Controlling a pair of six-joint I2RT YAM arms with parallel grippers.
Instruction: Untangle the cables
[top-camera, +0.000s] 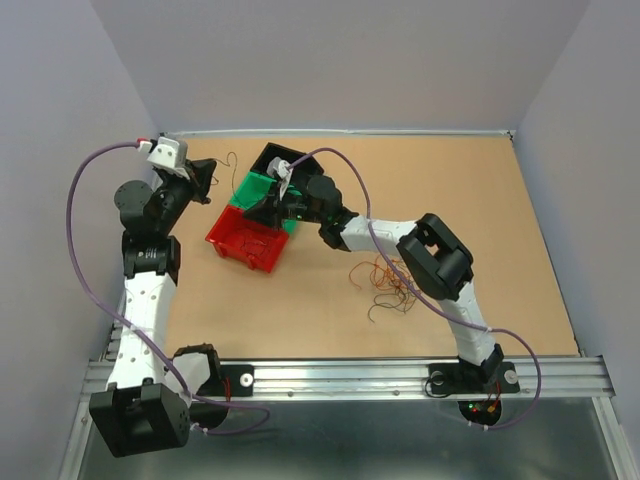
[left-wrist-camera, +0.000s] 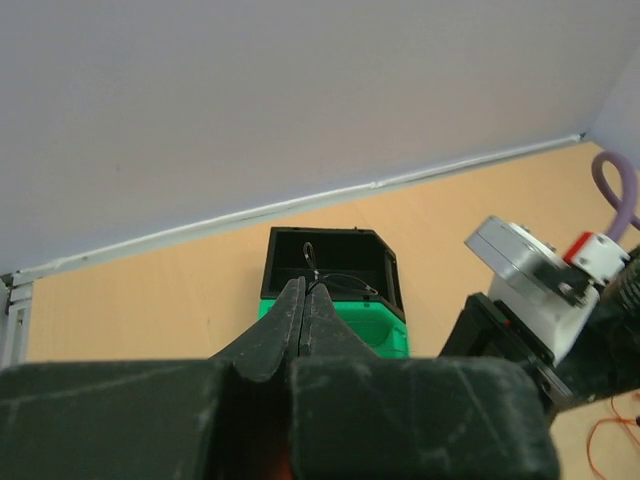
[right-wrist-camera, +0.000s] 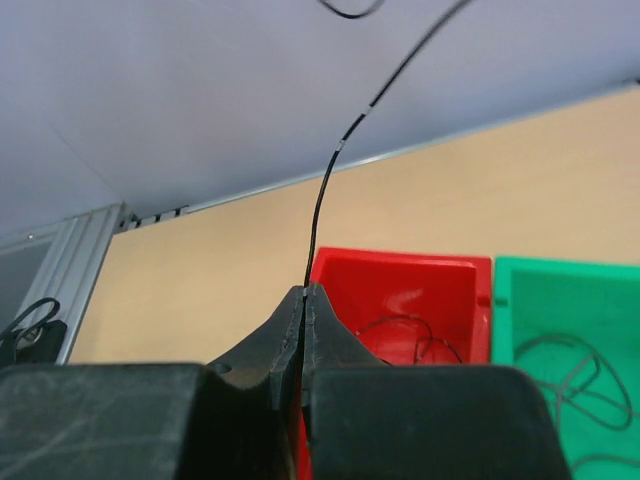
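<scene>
The cables (top-camera: 385, 282) lie as a thin red, orange and black bunch on the tabletop, under the right arm. My right gripper (top-camera: 264, 207) hangs over the red bin (top-camera: 243, 240) and the green bin (top-camera: 262, 190). In its wrist view the right gripper (right-wrist-camera: 304, 290) is shut on one thin black wire (right-wrist-camera: 322, 190) that runs up and away from the tips. My left gripper (top-camera: 208, 183) is left of the bins. In its wrist view the left gripper (left-wrist-camera: 305, 285) is shut, with a thin black wire (left-wrist-camera: 340, 279) leaving its tip in front of the black bin (left-wrist-camera: 330, 262).
The black bin (top-camera: 285, 158), green bin and red bin stand in a row at back left. The red bin (right-wrist-camera: 400, 290) and the green bin (right-wrist-camera: 560, 320) each hold loose wire loops. Side walls stand at left and right, and a metal rail (top-camera: 340, 378) runs along the near edge.
</scene>
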